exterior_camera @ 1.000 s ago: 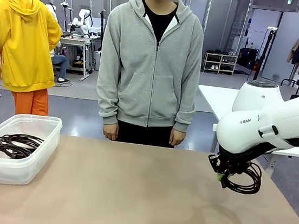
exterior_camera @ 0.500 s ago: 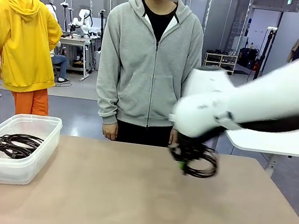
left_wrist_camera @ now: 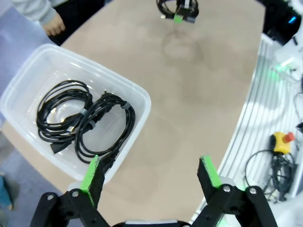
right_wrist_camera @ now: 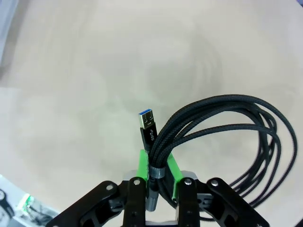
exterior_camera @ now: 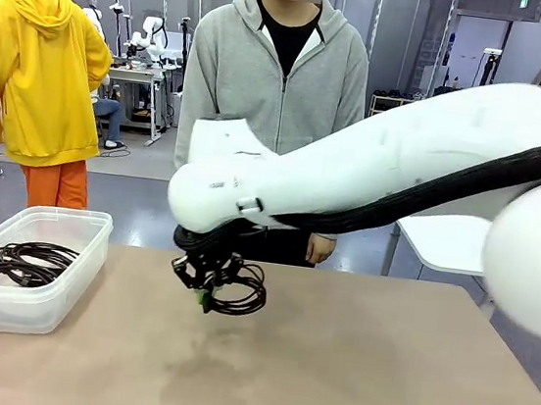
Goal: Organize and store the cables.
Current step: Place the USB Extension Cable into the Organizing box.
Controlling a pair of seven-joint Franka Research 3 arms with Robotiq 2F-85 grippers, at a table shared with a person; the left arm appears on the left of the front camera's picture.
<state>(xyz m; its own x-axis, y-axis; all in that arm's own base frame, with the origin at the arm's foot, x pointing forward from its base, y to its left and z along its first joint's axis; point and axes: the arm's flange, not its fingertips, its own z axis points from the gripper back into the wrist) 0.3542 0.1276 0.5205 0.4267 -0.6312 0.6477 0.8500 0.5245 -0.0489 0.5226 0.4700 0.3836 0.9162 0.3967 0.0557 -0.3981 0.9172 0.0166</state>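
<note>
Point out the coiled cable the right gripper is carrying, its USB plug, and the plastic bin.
coiled cable [right_wrist_camera: 236, 123], right wrist view, braided loop.
USB plug [right_wrist_camera: 147, 126], right wrist view, black body.
plastic bin [exterior_camera: 86, 254], front view, side wall.

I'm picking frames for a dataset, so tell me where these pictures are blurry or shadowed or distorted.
Front view: the right arm is smeared by motion, the bin and person stay sharp, and a soft shadow lies on the table under the carried cable. Right wrist view: the cable and USB plug are crisp, the tabletop streaked. Left wrist view: sharp, with wide-angle bending at the edges; the bin's cables are clear.
</note>
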